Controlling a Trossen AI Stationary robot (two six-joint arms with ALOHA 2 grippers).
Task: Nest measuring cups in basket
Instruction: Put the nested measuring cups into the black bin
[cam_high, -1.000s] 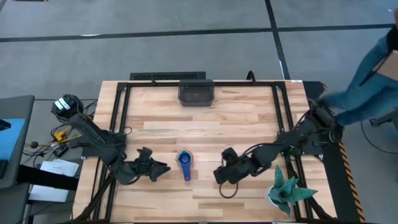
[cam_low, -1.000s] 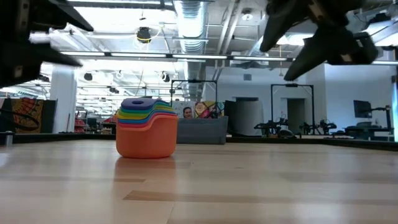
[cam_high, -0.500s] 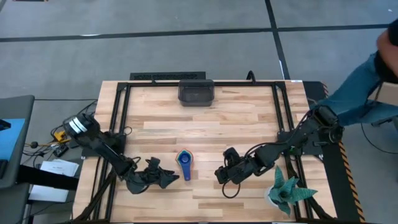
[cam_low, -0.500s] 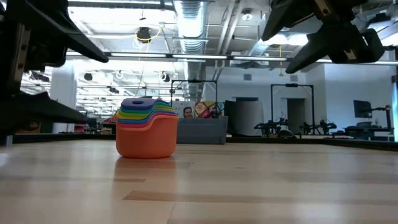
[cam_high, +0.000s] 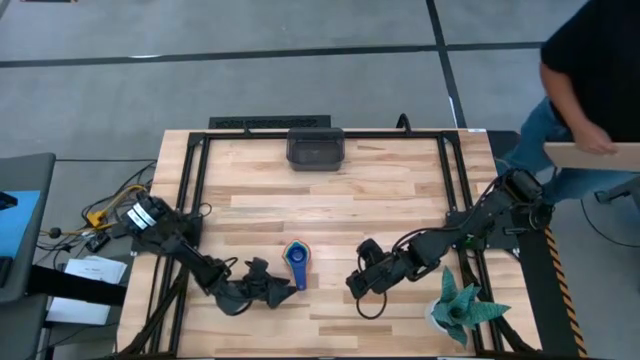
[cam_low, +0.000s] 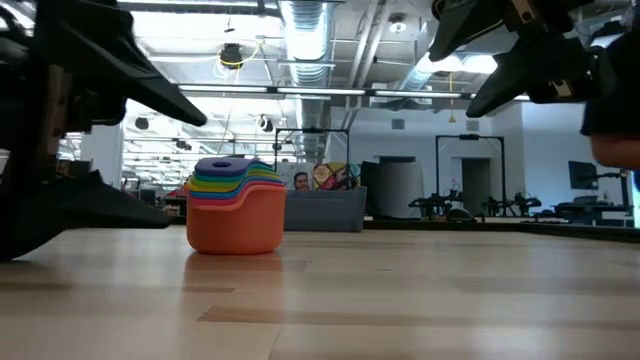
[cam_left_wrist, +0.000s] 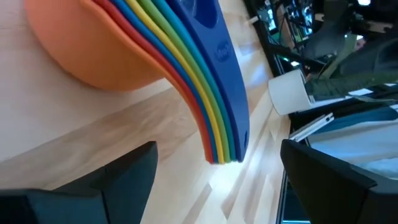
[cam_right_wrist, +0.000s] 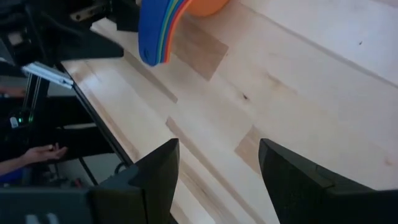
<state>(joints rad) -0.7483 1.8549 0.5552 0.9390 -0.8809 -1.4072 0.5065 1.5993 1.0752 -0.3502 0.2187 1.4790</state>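
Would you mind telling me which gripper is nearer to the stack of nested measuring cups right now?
Left. The left gripper, open, sits right beside the stack of nested measuring cups, fingers pointing at its handles. The right gripper, also open, waits on the stack's other side, clearly farther off.

Bare wooden tabletop (cam_high: 330, 205) lay between the nested stack of coloured plastic measuring cups (cam_high: 296, 263) and the dark grey rectangular basket (cam_high: 315, 147). Beside the stack, the open left gripper (cam_high: 276, 287) and open right gripper (cam_high: 354, 283) flanked it, each standing apart.
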